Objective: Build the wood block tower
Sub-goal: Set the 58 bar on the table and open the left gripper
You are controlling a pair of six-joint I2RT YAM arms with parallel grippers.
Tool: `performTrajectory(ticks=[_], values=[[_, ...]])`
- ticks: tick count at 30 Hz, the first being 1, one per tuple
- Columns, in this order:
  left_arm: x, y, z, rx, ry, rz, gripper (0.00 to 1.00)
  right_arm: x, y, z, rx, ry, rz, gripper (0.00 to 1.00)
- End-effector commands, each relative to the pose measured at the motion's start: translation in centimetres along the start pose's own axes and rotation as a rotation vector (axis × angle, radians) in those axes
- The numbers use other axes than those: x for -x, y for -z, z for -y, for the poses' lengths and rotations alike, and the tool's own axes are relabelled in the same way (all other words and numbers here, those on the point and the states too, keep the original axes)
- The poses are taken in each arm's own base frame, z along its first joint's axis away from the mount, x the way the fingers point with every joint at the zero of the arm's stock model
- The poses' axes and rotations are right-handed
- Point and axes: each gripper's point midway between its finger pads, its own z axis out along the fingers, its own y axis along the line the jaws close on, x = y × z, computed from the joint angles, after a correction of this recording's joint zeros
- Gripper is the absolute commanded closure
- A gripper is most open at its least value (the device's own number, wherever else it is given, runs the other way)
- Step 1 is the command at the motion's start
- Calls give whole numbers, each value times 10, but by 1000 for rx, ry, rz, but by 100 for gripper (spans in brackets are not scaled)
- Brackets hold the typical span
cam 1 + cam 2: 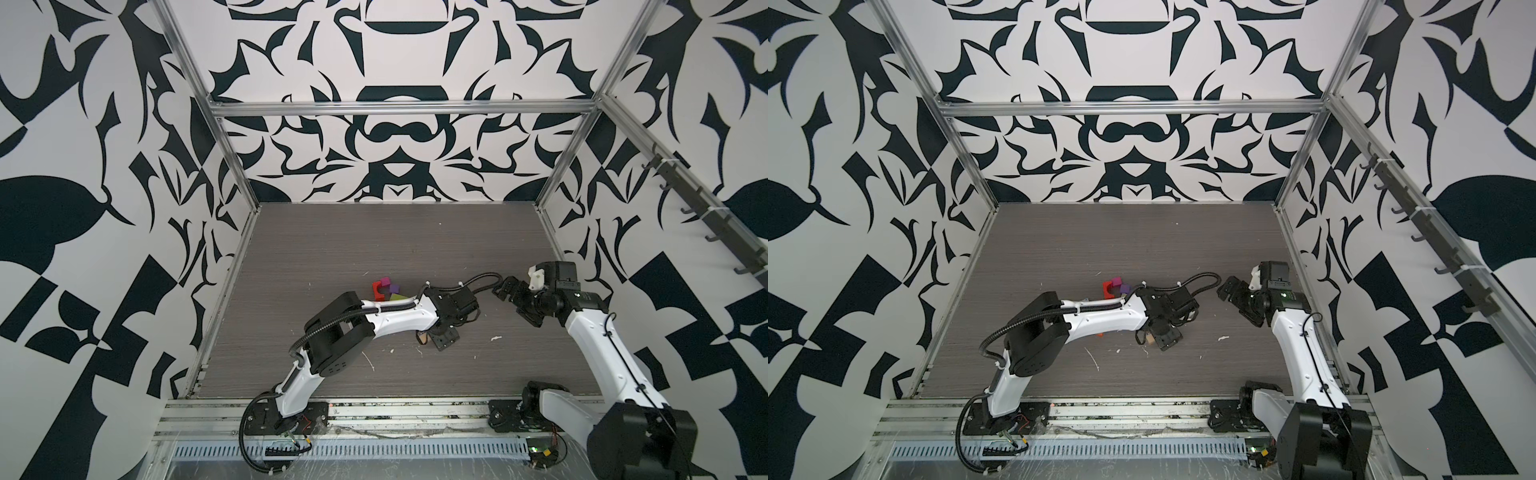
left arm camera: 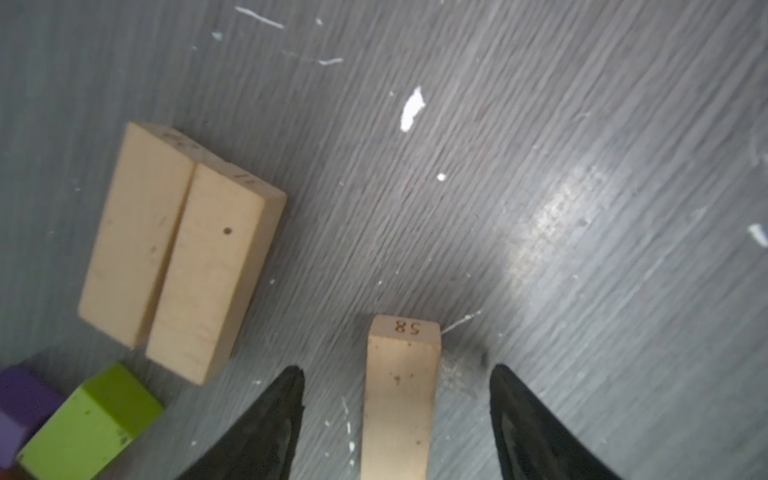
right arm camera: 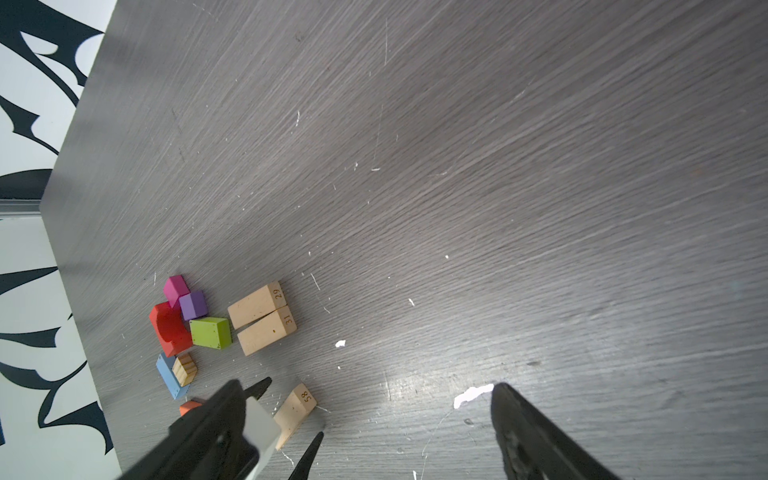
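Note:
A tan plank marked 58 (image 2: pixel 401 395) (image 3: pixel 295 409) lies flat on the table between the fingers of my left gripper (image 2: pixel 397 369) (image 1: pixel 432 338). That gripper is open, with a gap on each side of the plank. Two more tan planks (image 2: pixel 183 253) (image 3: pixel 262 318) lie side by side close by. Beyond them sit a lime block (image 3: pixel 210 332), a red arch (image 3: pixel 168 328) (image 1: pixel 377 289), a purple block (image 3: pixel 193 304), a magenta block (image 3: pixel 175 286), a blue block (image 3: pixel 168 376), a striped tan cube (image 3: pixel 184 370) and an orange piece (image 3: pixel 190 407). My right gripper (image 3: pixel 365 384) (image 1: pixel 509 301) hangs open and empty to the right.
The grey wood-grain table (image 1: pixel 374 241) is walled by aluminium frame posts (image 1: pixel 232 166) and patterned panels on the left, back and right. White scuff marks (image 3: pixel 473 395) dot the surface. The left arm (image 1: pixel 374 320) covers most of the block cluster in both top views.

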Motion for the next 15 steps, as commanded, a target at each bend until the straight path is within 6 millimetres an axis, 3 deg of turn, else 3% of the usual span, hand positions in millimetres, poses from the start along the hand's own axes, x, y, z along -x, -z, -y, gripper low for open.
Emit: performTrajectory(ticks=[1, 7, 15], values=[[16, 38, -9, 22, 17, 105, 22, 3, 5, 3, -24, 34, 21, 4], [29, 79, -27, 55, 63, 221, 9, -2, 4, 1, -3, 74, 4, 4], [16, 92, -73, 76, 274, 224, 2, -11, 3, -15, 75, 125, 9, 4]])
